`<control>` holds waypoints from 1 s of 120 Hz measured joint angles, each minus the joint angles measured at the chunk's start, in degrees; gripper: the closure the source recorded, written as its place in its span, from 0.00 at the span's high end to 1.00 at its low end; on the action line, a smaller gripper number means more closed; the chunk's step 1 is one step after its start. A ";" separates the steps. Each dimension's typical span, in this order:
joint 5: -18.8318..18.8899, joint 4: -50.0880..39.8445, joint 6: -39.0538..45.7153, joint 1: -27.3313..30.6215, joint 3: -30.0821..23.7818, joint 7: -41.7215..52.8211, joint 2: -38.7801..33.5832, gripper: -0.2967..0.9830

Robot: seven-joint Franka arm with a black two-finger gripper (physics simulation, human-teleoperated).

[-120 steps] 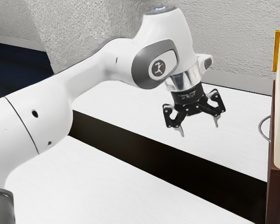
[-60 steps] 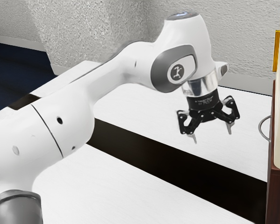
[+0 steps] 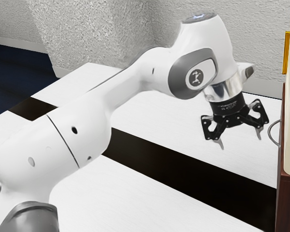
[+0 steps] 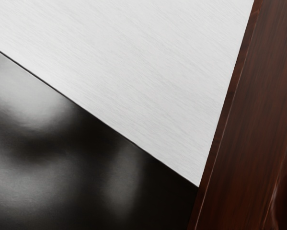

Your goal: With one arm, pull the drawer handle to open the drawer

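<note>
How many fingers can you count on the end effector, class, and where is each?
2, spread apart on the end effector: one finger toward the exterior view's left, the other finger toward its right, nearer the curved handle. None seem hidden.

Curved grey drawer handle (image 3: 269, 132)

A: Count near the gripper (image 3: 241, 143)?
B: Curved grey metal handle (image 3: 269, 133), n = 1. Upright yellow bar (image 3: 286, 53), higher than the gripper, n = 1.
A: Lower than the gripper?
B: Flat white brushed surfaces (image 3: 135, 203), n = 2. Long black glossy strip (image 3: 183, 173) between them, n = 1.
</note>
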 joint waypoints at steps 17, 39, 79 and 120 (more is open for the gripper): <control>-0.26 0.36 1.91 0.71 -0.19 2.14 0.14 0.77; -0.35 2.06 3.04 1.04 -0.88 4.27 0.01 0.77; -0.87 2.04 6.40 1.08 -1.82 7.16 0.36 0.77; -3.29 -5.83 12.11 1.08 -1.32 8.65 -3.40 0.77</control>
